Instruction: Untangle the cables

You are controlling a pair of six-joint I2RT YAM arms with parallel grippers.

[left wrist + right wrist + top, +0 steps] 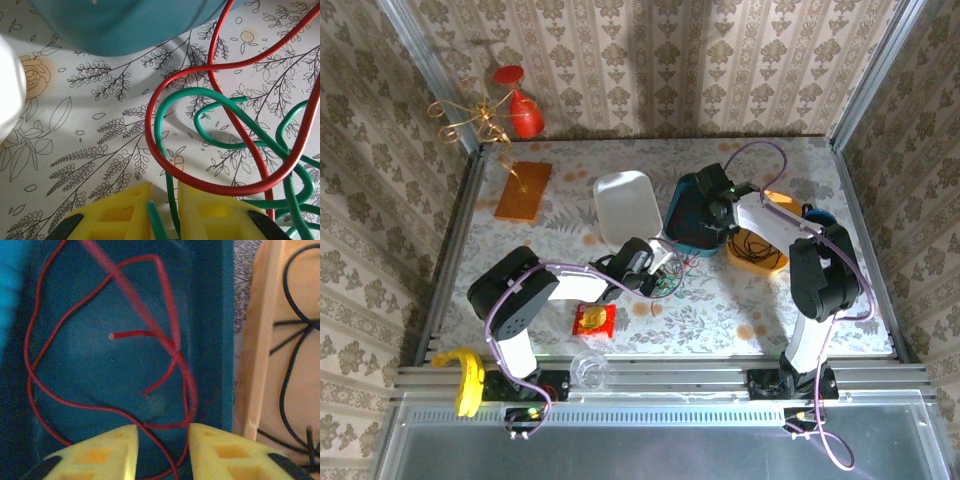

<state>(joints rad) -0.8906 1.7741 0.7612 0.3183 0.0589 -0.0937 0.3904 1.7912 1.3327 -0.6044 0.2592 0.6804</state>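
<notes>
A green cable (200,90) and a red cable (150,120) lie looped over each other on the floral table; in the top view this tangle (670,282) sits just right of my left gripper (658,268). The left gripper (165,192) stands narrowly open, with green strands running through the gap. My right gripper (717,208) hangs open over the teal tray (682,215). Between and beyond the right gripper (163,432) fingers, thin red cable (135,332) coils on the teal tray (90,315) floor. A black cable (287,385) lies in the orange bowl (260,340).
A white tray (623,205) stands left of the teal tray, close behind the left gripper. The orange bowl (770,265) sits beside the right arm. A snack packet (593,320), a clear cup (588,368), a banana (468,375) and an orange board (523,190) lie on the left.
</notes>
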